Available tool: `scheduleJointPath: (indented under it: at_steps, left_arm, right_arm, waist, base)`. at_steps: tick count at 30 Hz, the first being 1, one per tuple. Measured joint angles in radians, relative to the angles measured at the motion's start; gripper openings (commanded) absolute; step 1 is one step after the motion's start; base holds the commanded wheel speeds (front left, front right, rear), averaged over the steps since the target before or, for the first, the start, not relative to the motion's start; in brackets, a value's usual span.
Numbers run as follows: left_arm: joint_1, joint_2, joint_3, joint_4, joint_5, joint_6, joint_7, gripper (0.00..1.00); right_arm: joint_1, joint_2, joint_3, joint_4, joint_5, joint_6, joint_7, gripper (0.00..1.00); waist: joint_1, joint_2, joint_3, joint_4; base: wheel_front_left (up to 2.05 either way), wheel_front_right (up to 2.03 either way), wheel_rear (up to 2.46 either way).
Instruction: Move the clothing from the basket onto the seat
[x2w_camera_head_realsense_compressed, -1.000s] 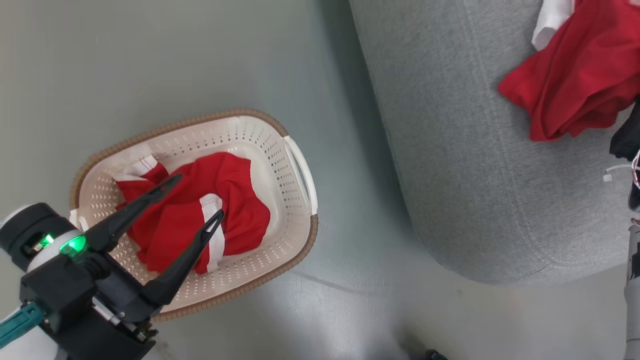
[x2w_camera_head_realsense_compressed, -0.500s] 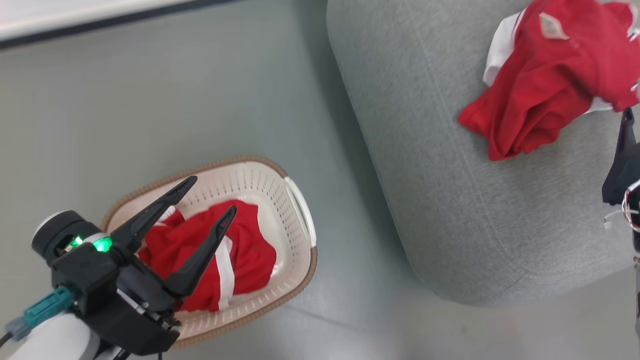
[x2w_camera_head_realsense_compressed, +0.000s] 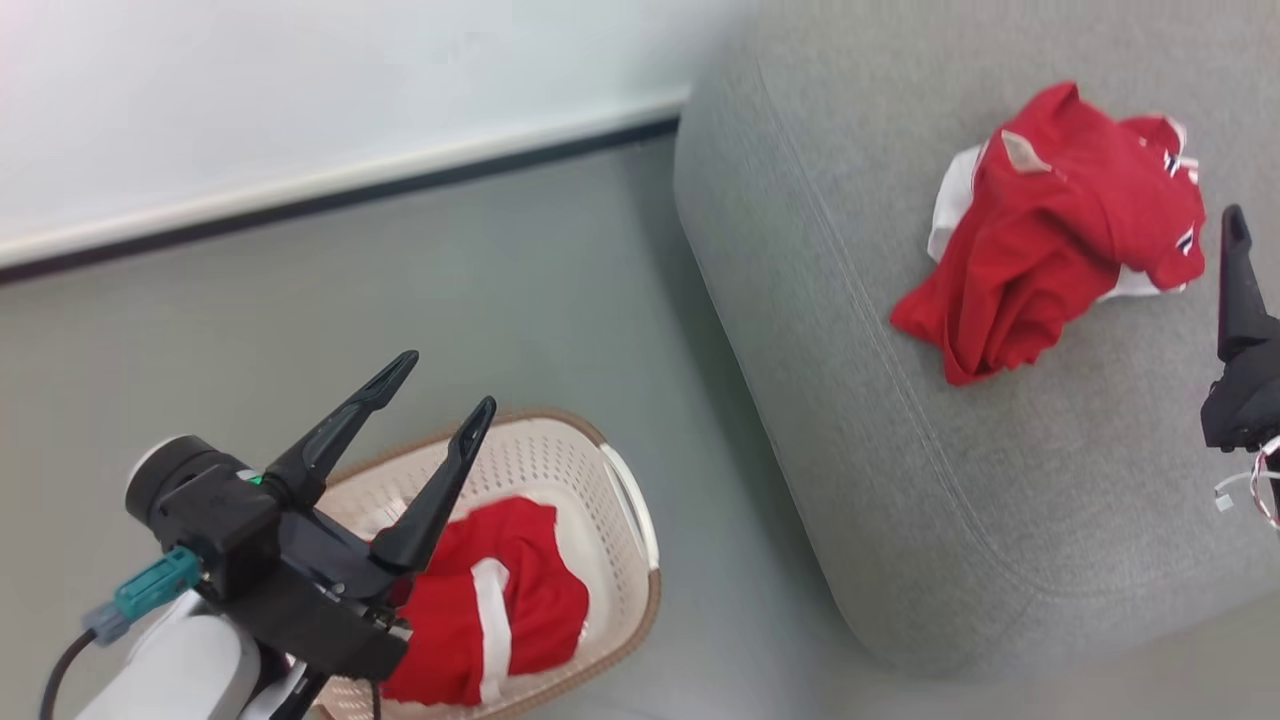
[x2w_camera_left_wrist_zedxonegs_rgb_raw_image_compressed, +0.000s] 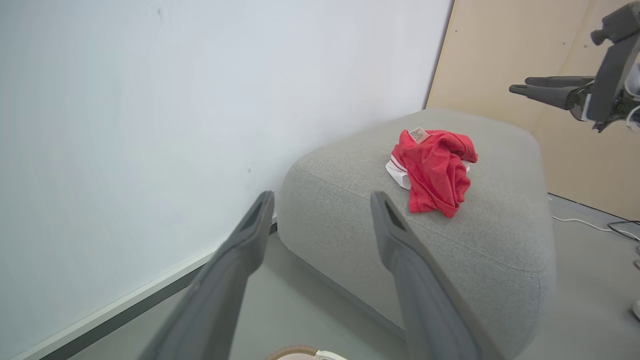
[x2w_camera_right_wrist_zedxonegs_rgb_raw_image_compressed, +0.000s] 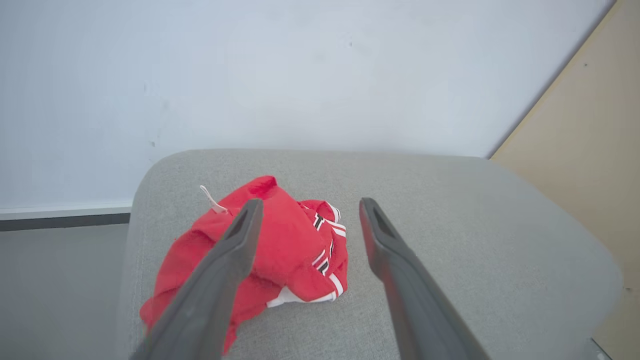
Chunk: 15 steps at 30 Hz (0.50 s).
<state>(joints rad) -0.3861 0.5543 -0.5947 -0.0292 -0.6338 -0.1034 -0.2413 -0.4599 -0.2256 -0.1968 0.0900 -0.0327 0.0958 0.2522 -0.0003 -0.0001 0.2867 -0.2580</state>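
Note:
One red garment with white stripes (x2w_camera_head_realsense_compressed: 510, 600) lies crumpled in the cream basket (x2w_camera_head_realsense_compressed: 625, 500) on the floor. My left gripper (x2w_camera_head_realsense_compressed: 445, 385) hangs above the basket's far side, open and empty; in the left wrist view the gripper (x2w_camera_left_wrist_zedxonegs_rgb_raw_image_compressed: 322, 197) points toward the seat (x2w_camera_left_wrist_zedxonegs_rgb_raw_image_compressed: 450, 240). A second red garment (x2w_camera_head_realsense_compressed: 1050, 260) lies bunched on the grey seat (x2w_camera_head_realsense_compressed: 900, 450), its white label up. My right gripper (x2w_camera_right_wrist_zedxonegs_rgb_raw_image_compressed: 311, 204) hovers open and empty over the seat (x2w_camera_right_wrist_zedxonegs_rgb_raw_image_compressed: 450, 225), just right of that garment (x2w_camera_right_wrist_zedxonegs_rgb_raw_image_compressed: 280, 245). One of its fingers (x2w_camera_head_realsense_compressed: 1235, 280) shows at the right edge of the head view.
A white wall with a dark baseboard (x2w_camera_head_realsense_compressed: 300, 200) runs behind the grey floor (x2w_camera_head_realsense_compressed: 450, 280). A tan wooden panel (x2w_camera_left_wrist_zedxonegs_rgb_raw_image_compressed: 500, 50) stands beyond the seat. Cables (x2w_camera_left_wrist_zedxonegs_rgb_raw_image_compressed: 590, 222) lie on the floor past the seat's far side.
The head camera has tilted up, bringing the wall into view. My left gripper has risen from over the garment in the basket, still open and empty. The right finger now shows beside the garment on the seat.

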Motion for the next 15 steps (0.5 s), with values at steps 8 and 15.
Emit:
scheduleJointPath:
  at_steps: [8, 15]
  left_arm:
    - [0.016, -0.063, 0.006, 0.081, -0.042, 0.033, -0.003, 1.0]
    - [0.098, -0.097, 0.029, 0.11, -0.061, 0.088, -0.008, 1.0]
  right_arm:
    - [0.057, 0.007, 0.048, -0.087, 0.064, 0.02, -0.041, 1.0]
    - [0.169, 0.038, 0.105, -0.143, 0.122, 0.025, -0.08, 1.0]
  waist:
    - [0.0, 0.0, -0.104, 0.057]
    - [0.0001, 0.0, -0.189, 0.122]
  base:
    - [0.0, 0.0, 0.0]
    - [0.0, 0.0, 0.0]
